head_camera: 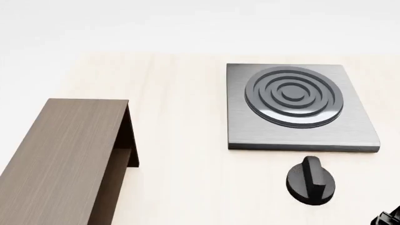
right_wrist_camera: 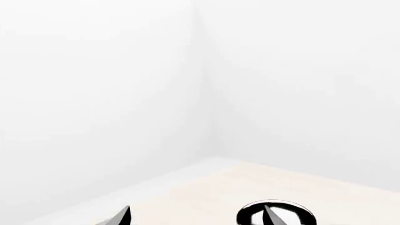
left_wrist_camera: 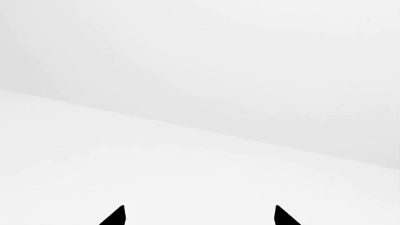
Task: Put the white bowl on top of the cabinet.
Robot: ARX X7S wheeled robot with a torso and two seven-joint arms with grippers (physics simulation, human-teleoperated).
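Cabinet (head_camera: 59,159) is seen left of the stove (head_camera: 300,108), its top bare. Left gripper (left_wrist_camera: 198,216) and right gripper (right_wrist_camera: 196,216) are both spread open, seemingly empty; the bowl is partly seen.

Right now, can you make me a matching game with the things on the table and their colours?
Things:
1. cabinet
2. stove plate
3. knob
4. table

Colours:
A. black
B. pale cream
C. dark brown
D. grey

Pairs: 1-C, 2-D, 3-A, 4-B
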